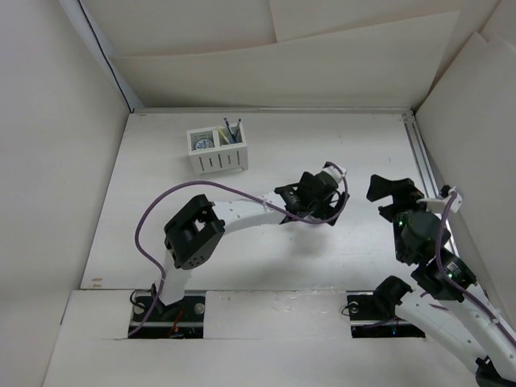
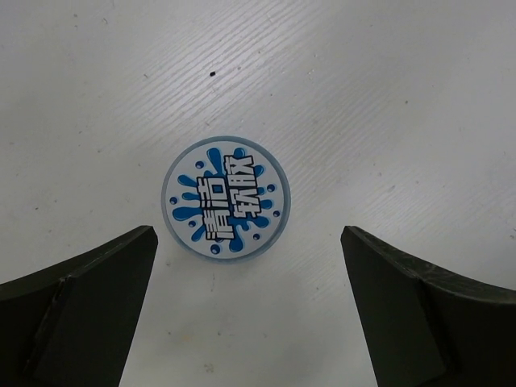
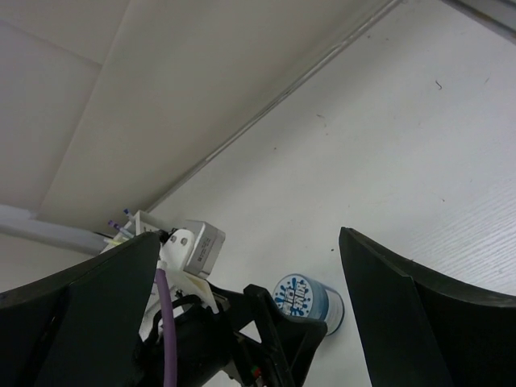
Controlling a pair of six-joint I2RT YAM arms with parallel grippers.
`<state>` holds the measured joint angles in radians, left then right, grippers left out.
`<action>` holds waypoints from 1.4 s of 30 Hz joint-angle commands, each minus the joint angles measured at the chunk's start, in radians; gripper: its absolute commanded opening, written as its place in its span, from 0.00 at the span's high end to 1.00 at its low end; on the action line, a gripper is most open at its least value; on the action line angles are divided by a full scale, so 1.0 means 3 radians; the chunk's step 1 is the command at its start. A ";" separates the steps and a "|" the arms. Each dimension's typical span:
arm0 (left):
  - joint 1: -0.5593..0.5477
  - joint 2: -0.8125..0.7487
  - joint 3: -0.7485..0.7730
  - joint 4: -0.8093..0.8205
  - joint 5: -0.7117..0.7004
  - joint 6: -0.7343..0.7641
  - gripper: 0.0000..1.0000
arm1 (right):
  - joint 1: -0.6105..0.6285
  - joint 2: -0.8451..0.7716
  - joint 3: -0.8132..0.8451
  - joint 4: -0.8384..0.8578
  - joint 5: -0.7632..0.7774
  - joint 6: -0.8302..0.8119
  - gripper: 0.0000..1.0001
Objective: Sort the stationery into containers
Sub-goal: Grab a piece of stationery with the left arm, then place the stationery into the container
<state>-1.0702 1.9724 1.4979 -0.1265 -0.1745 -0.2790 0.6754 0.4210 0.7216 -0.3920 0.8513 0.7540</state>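
Note:
A round blue-and-white tub lies flat on the white table, apart from my left gripper (image 2: 248, 238), which is open just above it with the tub a little ahead of the fingertips. In the top view the left gripper (image 1: 316, 196) hides this tub. The right wrist view shows the tub (image 3: 305, 300) beside the left gripper's fingers. My right gripper (image 3: 246, 242) is open and empty, to the right of the left one in the top view (image 1: 393, 192). The white slatted organizer (image 1: 218, 161) at the back left holds pens (image 1: 232, 129) and another tub (image 1: 203, 143).
White walls enclose the table. A metal rail (image 1: 421, 153) runs along the right edge. The left arm's purple cable (image 1: 149, 218) loops over the table's left part. The organizer's corner shows in the right wrist view (image 3: 133, 226).

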 commanded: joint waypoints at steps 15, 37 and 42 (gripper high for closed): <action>-0.0007 0.0119 0.0029 0.0334 -0.0660 -0.0087 0.76 | 0.0014 0.0018 -0.0017 0.0350 -0.0445 -0.0197 0.01; 0.2538 -0.1201 0.0146 -0.0018 -0.0390 -0.0670 0.75 | 0.0014 0.0800 -0.0048 0.0872 -0.1134 -0.0366 0.01; 0.2714 -0.1063 0.0263 -0.0090 -0.0547 -0.0522 0.75 | 0.0014 0.0913 -0.0119 0.0994 -0.1272 -0.0407 0.01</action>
<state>-0.2497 1.6505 1.5082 -0.1730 -0.3229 -0.4519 0.6754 0.6849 0.6910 -0.1799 0.5171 0.6510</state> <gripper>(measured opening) 0.599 0.990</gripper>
